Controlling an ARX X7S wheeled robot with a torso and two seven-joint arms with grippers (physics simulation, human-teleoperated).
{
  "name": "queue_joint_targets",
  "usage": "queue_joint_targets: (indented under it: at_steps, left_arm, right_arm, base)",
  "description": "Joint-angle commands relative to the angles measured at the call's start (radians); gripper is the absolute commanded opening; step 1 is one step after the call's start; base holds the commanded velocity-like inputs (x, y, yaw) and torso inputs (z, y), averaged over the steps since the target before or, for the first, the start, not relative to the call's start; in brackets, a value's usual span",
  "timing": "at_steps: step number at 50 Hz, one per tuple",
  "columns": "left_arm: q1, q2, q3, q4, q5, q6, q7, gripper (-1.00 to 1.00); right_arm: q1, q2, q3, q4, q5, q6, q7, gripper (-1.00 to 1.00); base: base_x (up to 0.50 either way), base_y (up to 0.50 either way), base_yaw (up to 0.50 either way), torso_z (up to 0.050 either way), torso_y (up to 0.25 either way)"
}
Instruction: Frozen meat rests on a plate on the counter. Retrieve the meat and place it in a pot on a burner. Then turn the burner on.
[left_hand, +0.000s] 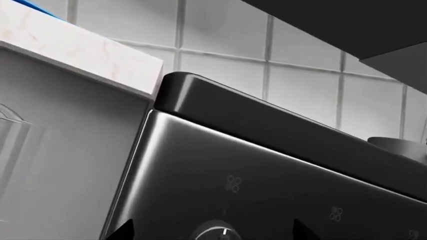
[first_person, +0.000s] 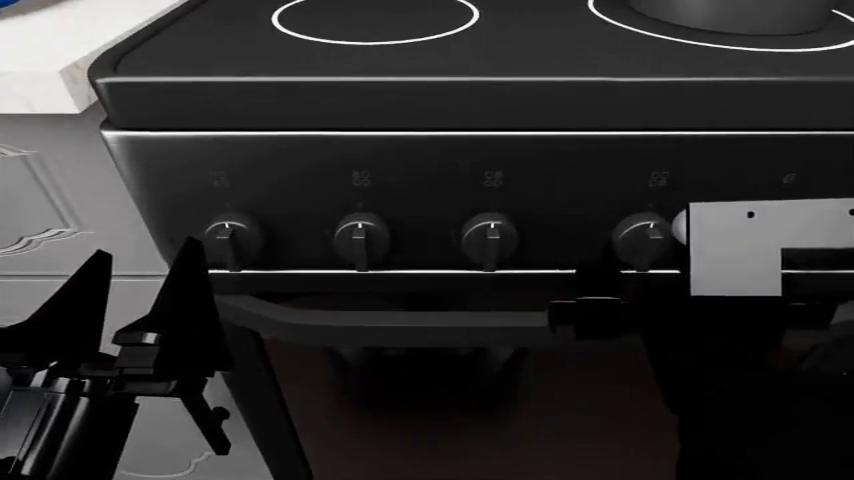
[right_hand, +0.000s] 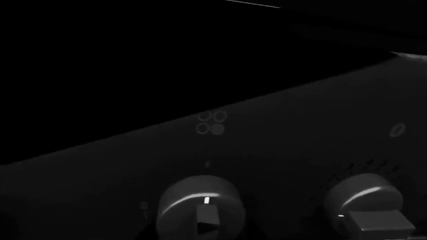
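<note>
Fingers (first_person: 94, 290) of the left gripper (first_person: 140, 300) are seen spread apart and empty, low beside the stove's front corner, with open room below the counter (first_person: 40, 85) edge. Whether the right gripper is open cannot be told; only a white block of that arm shows by the fourth knob (first_person: 643, 240). The pot (first_person: 727, 12) is seen within a burner (first_person: 627, 25) ring near the cooktop's front edge.

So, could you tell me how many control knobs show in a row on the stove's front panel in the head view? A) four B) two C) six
A: four round knobs line the stove front above the oven handle, the rightmost sitting just beside the right arm's white part.
</note>
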Motion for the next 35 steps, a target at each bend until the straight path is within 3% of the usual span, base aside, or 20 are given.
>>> queue_joint_targets:
  at_steps: [1,9,35]
  left_arm:
    - [0.0,-0.002,0.001,-0.002,-0.001,0.003,0.0,1.0]
    - [0.0,-0.003,0.003,-0.004,-0.001,0.004,-0.001,1.0]
    - [0.002,-0.007,0.008,-0.003,-0.002,0.009,-0.004,1.0]
  right_arm:
    - [0.0,-0.007,0.006,0.002,-0.015,0.011,-0.01,-1.0]
    - [0.002,0.002,0.007,0.0,-0.015,0.013,-0.012,-1.0]
    - [0.15,0.001,-0.113,-0.021,-0.158,0.254,0.005,-1.0]
  base:
    - [0.0,0.0,0.0,0.0,0.0]
    - [0.0,0.0,0.0,0.0,0.0]
    - [0.0,0.0,0.0,0.0,0.0]
